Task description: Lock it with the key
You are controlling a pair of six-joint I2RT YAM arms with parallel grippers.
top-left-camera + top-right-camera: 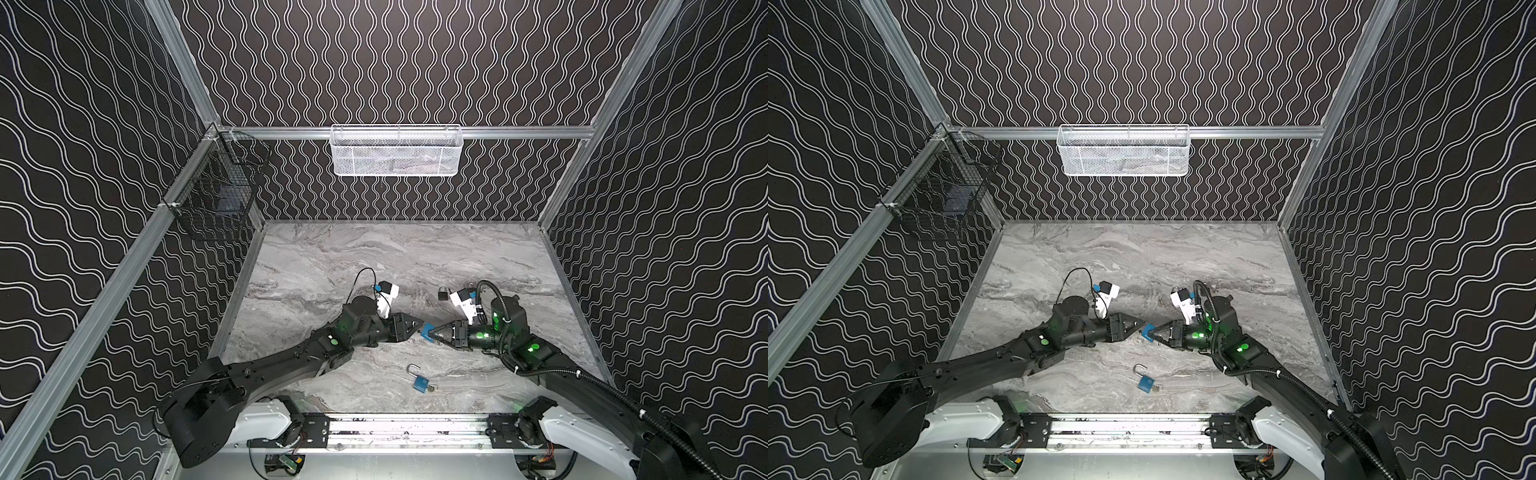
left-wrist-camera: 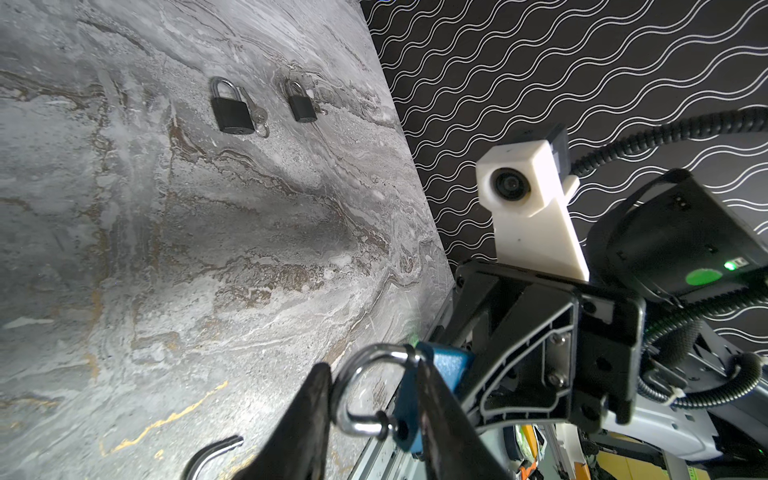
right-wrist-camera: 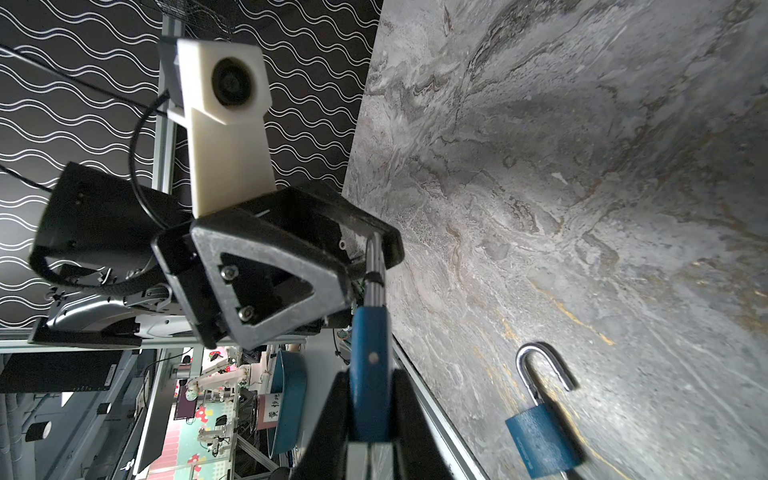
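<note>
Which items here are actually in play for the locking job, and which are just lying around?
In play: held blue padlock, clamped by the right gripper; left gripper, fingers either side of its shackle.
Lying about: open blue padlock on the table, probably next; larger black padlock and smaller black padlock, both closed; white mesh basket; black wire basket.

Top pair looks down; wrist cameras [image 2: 510,185] face each other.
</note>
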